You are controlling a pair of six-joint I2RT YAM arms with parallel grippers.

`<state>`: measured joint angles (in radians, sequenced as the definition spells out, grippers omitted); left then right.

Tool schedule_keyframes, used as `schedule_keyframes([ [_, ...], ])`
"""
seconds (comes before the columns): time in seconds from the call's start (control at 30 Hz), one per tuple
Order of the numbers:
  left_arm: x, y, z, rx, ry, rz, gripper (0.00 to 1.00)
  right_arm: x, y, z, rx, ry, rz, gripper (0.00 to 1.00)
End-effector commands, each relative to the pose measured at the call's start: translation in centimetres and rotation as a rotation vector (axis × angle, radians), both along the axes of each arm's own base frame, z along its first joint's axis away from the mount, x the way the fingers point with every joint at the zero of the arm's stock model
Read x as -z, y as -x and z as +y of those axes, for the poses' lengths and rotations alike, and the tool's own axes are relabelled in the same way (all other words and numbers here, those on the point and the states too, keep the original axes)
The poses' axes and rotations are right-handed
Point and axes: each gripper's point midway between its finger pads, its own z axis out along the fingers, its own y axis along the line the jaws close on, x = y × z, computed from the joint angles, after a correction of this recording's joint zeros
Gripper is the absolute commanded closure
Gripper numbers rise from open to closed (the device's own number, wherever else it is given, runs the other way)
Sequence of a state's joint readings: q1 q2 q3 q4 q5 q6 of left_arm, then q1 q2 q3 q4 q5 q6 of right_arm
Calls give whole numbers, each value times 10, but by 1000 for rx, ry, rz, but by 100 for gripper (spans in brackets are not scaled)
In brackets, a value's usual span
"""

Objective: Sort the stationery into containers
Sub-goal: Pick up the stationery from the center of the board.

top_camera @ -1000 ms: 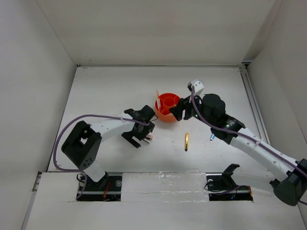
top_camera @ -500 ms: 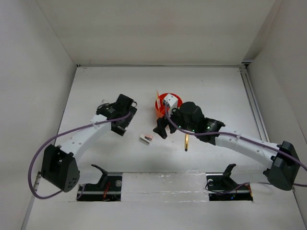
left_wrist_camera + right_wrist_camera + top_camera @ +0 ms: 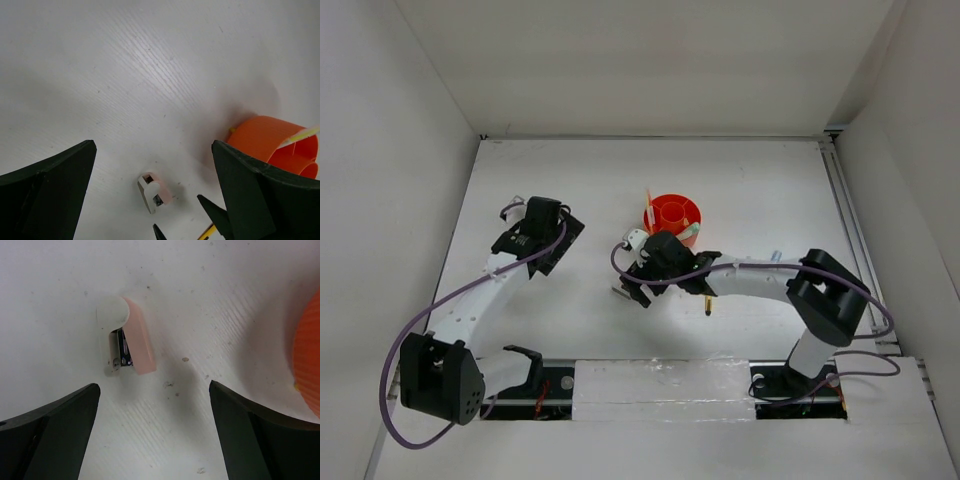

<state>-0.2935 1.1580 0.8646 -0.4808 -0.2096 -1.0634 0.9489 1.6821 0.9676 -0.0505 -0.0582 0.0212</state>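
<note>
Near the orange organiser point(image 3: 252, 140), stapler point(image 3: 131, 342) lying free, right pincer point(image 3: 154, 385) spread over it, left pincer point(image 3: 153, 144) spread wide.

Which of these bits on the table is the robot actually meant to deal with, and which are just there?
Part of the job: orange organiser; pink-white stapler; gold pen; yellow stick already standing in the organiser.

Just there: white table; metal rail along its right edge.

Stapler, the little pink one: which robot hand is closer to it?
Right. The right gripper hangs open right by the stapler; the left gripper sits open, well off to its left.
</note>
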Motion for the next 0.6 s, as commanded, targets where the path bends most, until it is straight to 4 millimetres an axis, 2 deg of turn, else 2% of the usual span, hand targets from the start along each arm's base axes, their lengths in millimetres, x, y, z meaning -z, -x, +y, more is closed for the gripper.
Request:
schedule_keyframes([
  [0.0,-17,-7,-4,108,-37,-93,0,-29,-18,29,-22,-80,-69,4],
  [0.1,-18,-8,-4,134,-59,-100,0,-21,-20,42,-46,-70,-61,4],
  [0.17,-23,-10,-4,150,-72,-111,0,-11,-13,46,-71,-55,-32,5],
  [0.33,-19,-10,-3,168,-92,-92,0,3,-6,55,-82,-12,-26,5],
  [0.57,-18,-11,-9,195,-74,-99,0,24,2,44,-64,47,12,9],
])
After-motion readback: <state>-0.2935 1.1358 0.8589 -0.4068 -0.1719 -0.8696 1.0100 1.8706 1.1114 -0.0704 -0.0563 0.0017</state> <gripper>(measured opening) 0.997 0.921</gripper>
